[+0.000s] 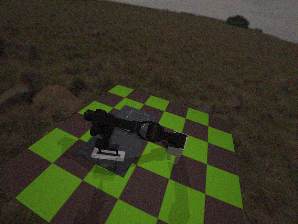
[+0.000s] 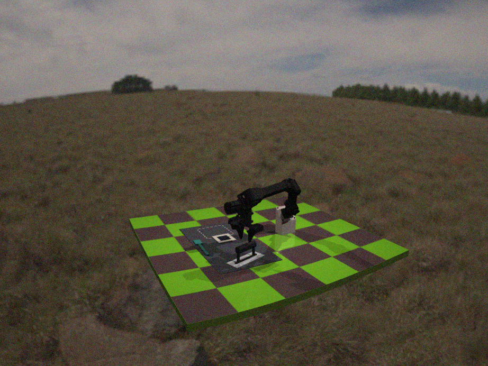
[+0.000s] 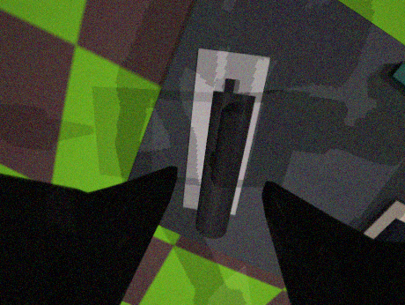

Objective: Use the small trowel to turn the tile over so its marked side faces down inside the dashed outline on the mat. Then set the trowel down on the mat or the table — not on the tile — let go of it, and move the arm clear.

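A trowel [image 1: 96,155] [image 2: 245,247] [image 3: 224,167] with a white blade and a raised black handle lies at the near end of the dark mat [image 1: 120,168] [image 2: 228,252] [image 3: 308,44]. My gripper [image 2: 245,239] [image 3: 220,181] is open and empty, pointing down just above the handle. In the wrist view the handle shows between the fingertips, running lengthwise. The tile [image 2: 224,237] [image 3: 382,224] lies flat, its dark square mark facing up, beside the dashed outline [image 1: 141,113] [image 2: 209,227]. The arm hides the tile in the top view.
A teal flat-headed tool [image 2: 202,248] [image 3: 401,74] lies near the mat's left edge in the exterior view. The arm's pale base [image 1: 175,150] [image 2: 279,226] stands beyond the mat on the green and brown checkered table [image 1: 149,205] [image 2: 252,293]. The arm reaches over the mat.
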